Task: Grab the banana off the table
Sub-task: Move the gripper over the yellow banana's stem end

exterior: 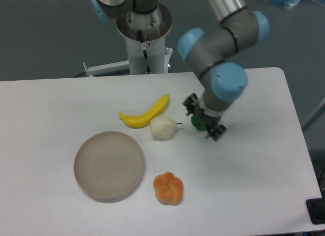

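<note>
The smooth, curved, bright yellow toy banana (145,114) is seen lying on the flat white tabletop (61,104), touching the whitish round pear-like fruit (162,128) at its lower right. The black two-finger gripper (204,122) is positioned to the banana's right, over a small green object (197,124), clearly apart from the banana. Its fingers are spread.

The banana (145,114) looks smooth, glossy plastic; the table (51,109) is matt white.
</note>
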`<state>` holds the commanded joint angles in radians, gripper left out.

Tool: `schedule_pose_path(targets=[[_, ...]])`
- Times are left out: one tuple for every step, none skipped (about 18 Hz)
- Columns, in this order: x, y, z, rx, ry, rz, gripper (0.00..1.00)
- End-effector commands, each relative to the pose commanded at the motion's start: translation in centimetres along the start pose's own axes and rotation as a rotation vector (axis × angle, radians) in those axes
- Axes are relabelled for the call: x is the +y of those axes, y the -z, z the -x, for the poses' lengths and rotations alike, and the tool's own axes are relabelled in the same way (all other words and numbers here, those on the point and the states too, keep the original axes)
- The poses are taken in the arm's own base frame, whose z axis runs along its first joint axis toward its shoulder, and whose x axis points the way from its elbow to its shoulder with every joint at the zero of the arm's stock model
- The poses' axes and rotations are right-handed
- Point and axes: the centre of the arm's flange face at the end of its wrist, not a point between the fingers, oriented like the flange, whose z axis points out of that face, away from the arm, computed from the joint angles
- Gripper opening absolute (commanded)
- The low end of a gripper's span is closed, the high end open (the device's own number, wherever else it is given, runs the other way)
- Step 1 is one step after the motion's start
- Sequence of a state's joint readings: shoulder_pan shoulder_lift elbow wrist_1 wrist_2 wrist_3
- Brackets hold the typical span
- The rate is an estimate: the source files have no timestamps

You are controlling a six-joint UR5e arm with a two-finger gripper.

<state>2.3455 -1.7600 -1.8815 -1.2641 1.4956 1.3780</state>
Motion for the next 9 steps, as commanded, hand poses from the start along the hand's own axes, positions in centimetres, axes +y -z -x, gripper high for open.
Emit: schedule_pose_path(targets=[[0.2,0.1,-1.5,-0.031,0.053,-0.007,1.0],[0.3,0.1,-2.0,-0.053,0.096,-0.013,1.0],[0.3,0.2,-2.2,-0.071,0.137,-0.019,1.0],[0.3,0.3,-2.3,-0.073,0.165,-0.021,1.0],[0.2,0.2,-2.4,-0.072,0.171,-0.02,1.0],[0.2,-0.2,-2.7,-0.07,0.173,-0.019,1.0],[0.1,-0.6,-3.3,-0.063,0.174,-0.017,1.0],[-0.4,-1.7,-4.5,-0.047,0.175,-0.011,1.0],[-0.8,-2.2,-5.3,-0.044,0.172,-0.006,1.0]])
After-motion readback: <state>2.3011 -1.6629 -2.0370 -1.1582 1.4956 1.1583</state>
